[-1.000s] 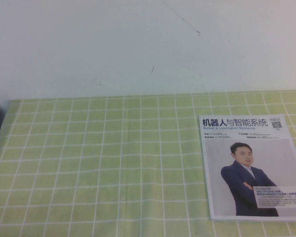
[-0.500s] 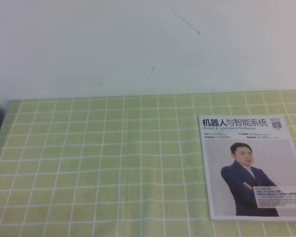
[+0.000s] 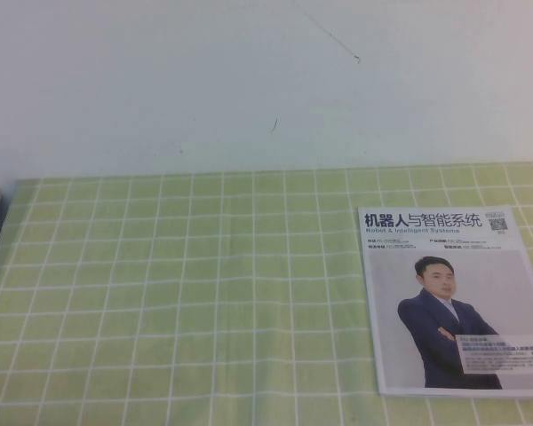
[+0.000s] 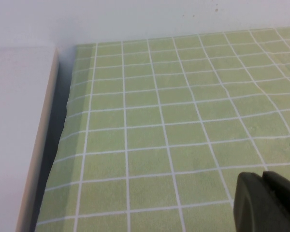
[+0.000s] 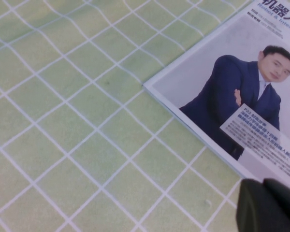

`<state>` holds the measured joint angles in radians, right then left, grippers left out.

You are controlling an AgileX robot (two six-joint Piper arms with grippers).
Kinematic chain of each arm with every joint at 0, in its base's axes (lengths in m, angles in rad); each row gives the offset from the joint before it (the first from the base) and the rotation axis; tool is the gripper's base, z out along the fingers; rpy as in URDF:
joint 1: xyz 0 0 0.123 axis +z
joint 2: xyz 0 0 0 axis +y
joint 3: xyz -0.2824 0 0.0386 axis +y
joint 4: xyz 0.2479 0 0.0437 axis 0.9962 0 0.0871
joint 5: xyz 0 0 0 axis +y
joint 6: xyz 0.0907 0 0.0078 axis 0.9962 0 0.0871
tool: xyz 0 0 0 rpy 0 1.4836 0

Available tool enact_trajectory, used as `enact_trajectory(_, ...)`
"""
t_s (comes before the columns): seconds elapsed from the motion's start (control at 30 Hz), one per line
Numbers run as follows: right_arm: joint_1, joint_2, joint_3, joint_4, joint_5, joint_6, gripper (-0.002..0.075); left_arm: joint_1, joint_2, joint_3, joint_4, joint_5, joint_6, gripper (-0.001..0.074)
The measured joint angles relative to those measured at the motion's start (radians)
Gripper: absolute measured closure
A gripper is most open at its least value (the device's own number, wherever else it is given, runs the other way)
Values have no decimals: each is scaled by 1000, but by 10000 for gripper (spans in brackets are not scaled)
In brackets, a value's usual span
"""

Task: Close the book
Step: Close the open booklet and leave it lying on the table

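Nothing moves between the earlier high frames and now: book, cloth and camera view all match, and no arm enters the high view.

Working left to right, placed against the book [image 3: 457,302]:
- White slab [image 4: 14,121]: well to the left of the book, along the far-left edge of the green checked tablecloth [image 3: 204,293].
- Left gripper [image 4: 264,193]: seen only in its own wrist view, over bare cloth near that slab, well apart from the book. Its two dark tips sit together with no cloth showing between them, and it holds nothing.
- Book: lies flat on the right part of the cloth, front cover up, with the title band toward the wall [image 3: 249,80] and the portrait of a man in a dark suit below it. No pages are fanned or lifted, so it reads as closed.
- Right gripper [image 5: 264,195]: seen only in its own wrist view, near the book's cover edge by the caption box. I see no contact. Its tips are together as well and it carries nothing.

Step in hand, my judgement: the closing itself looks done, and both arms sit back from the work.

Next move, my judgement: no further push on the cover is needed. I only keep both arms clear of the book and check that the cover stays flat.
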<state>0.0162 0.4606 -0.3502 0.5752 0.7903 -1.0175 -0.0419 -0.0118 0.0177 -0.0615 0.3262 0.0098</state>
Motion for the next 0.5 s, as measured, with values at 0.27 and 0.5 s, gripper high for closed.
enact_trajectory(0.27, 0, -145, 78, -106, -64, -111, 729, 0, 0, -2, -4, 2, 0, 738)
enact_trajectory(0.5, 0, -315, 192, -126, -325, -45, 729, 0, 0, -2, -4, 3, 0, 738)
